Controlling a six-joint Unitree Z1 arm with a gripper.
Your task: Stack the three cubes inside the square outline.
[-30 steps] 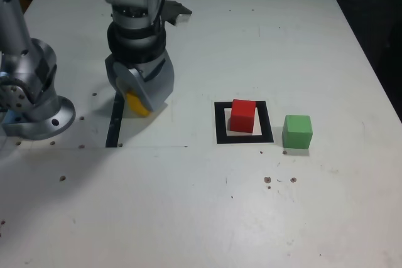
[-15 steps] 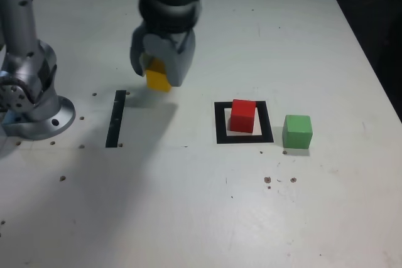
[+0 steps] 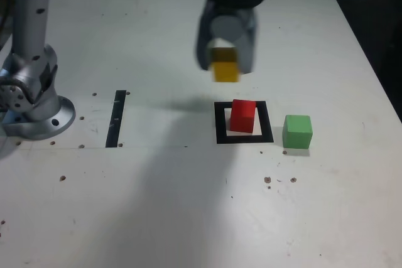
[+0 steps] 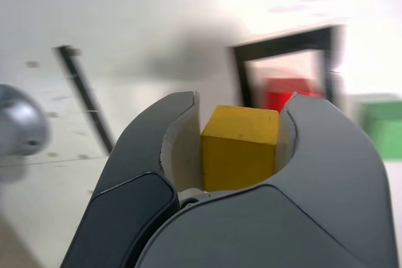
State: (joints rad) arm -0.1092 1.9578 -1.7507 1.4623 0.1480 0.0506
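Note:
My gripper [image 3: 225,61] is shut on the yellow cube [image 3: 225,70] and holds it in the air, above the table and just to the exterior view's left of the square outline [image 3: 244,138]. In the wrist view the yellow cube [image 4: 239,145] sits clamped between the two grey fingers [image 4: 169,142]. The red cube [image 3: 242,115] rests inside the outline, and shows blurred in the wrist view [image 4: 286,92]. On the table beside the outline, to the exterior view's right, lies the green cube [image 3: 296,131].
A thin black strip [image 3: 116,118] lies on the white table [image 3: 188,205] at the exterior view's left. The arm's grey base [image 3: 28,92] stands at the far left. Small dark specks dot the table.
The gripper has lifted the yellow cube off the table near the black strip and carried it to the exterior view's right, towards the outline. Red and green cubes have not moved.

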